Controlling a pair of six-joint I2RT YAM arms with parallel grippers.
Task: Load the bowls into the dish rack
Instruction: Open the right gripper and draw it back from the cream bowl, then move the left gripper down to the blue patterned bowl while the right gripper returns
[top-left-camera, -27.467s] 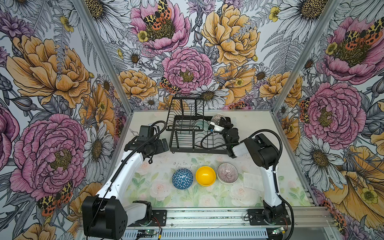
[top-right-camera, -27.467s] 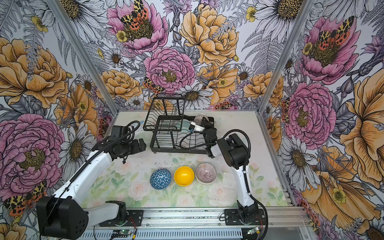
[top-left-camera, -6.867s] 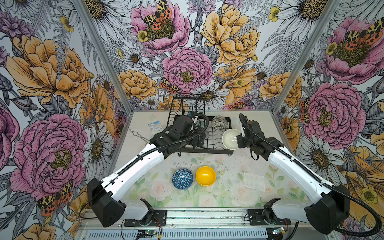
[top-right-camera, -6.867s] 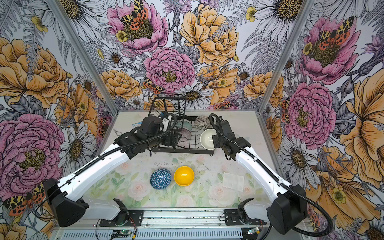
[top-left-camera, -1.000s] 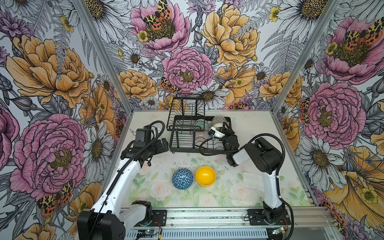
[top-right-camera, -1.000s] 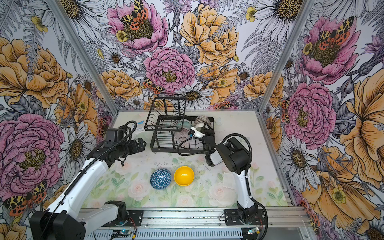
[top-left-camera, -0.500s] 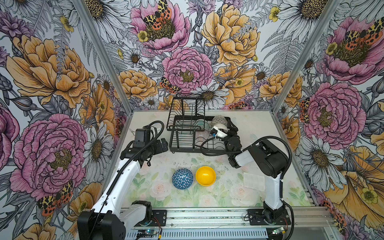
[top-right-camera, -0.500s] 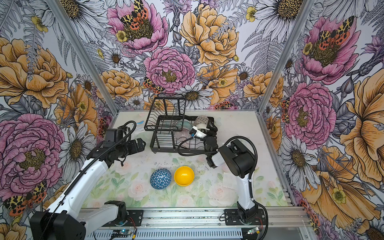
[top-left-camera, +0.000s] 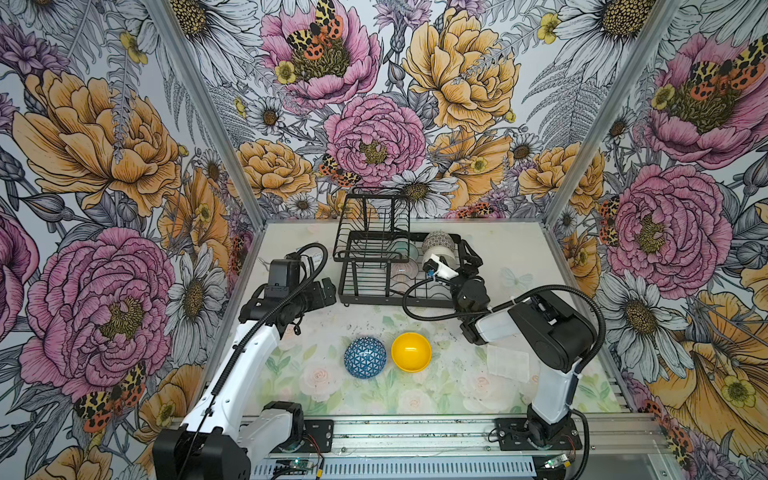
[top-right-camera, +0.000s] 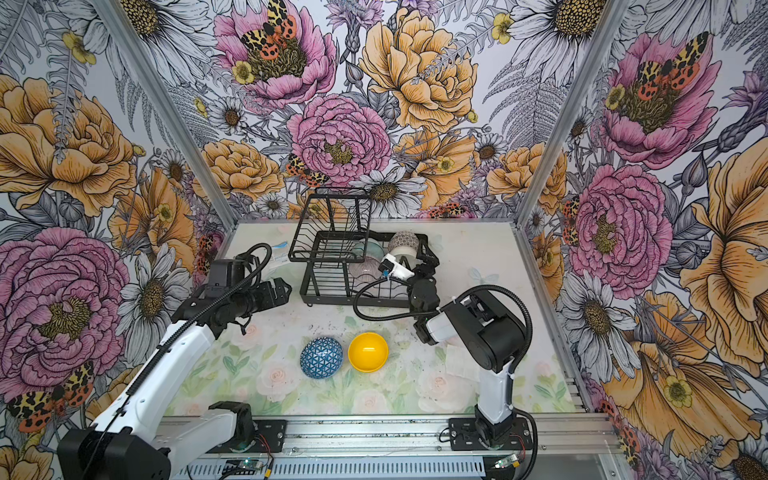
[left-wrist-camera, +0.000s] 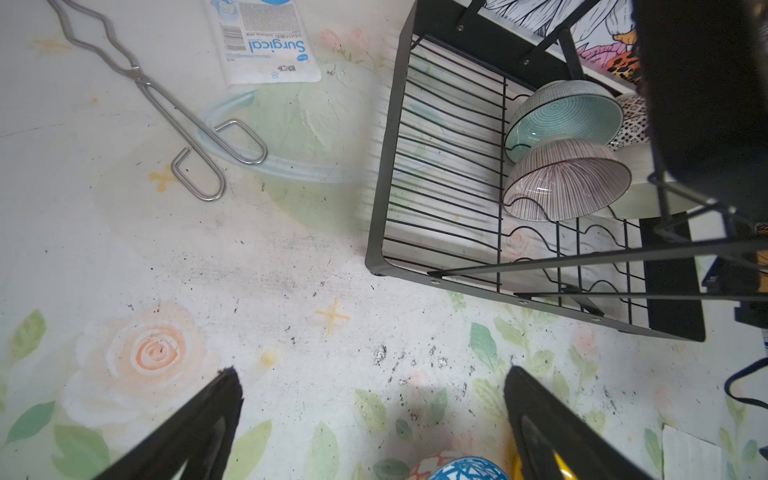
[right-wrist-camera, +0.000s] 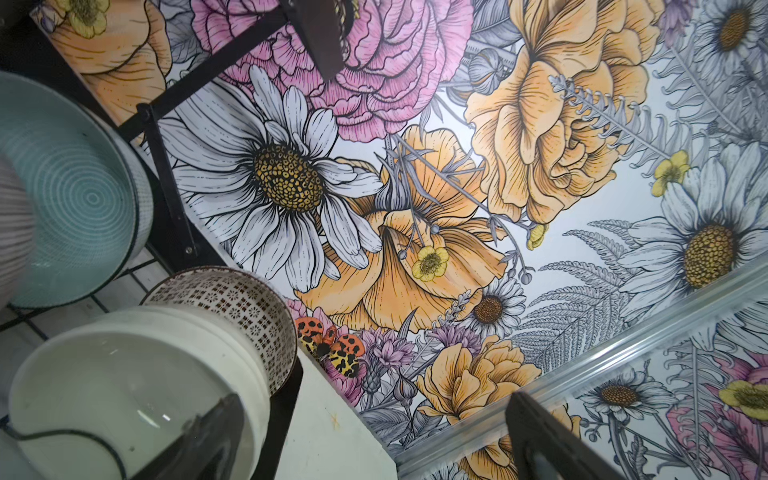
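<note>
Right wrist view: right tool (right-wrist-camera: 372, 401) wide, empty, at cream bowl (right-wrist-camera: 137, 374) | left wrist view: left tool (left-wrist-camera: 372, 372) wide, empty

**What I Count**

I see one teal bowl (left-wrist-camera: 569, 112), one pink bowl (left-wrist-camera: 569, 183), one black-and-white bowl (top-left-camera: 438, 241), one cream bowl (right-wrist-camera: 137, 374), one blue bowl (top-left-camera: 365, 357) and one yellow bowl (top-left-camera: 411, 351): six in all. One dish rack (left-wrist-camera: 388, 166). One pair of tongs (left-wrist-camera: 135, 75). One surgical packet (left-wrist-camera: 266, 45).

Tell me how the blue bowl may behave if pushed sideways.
The blue bowl seems to lie dome-up, so it should slide, not roll. Its smooth curve may be slippery to grasp. The yellow bowl, close beside it, might get bumped.
</note>
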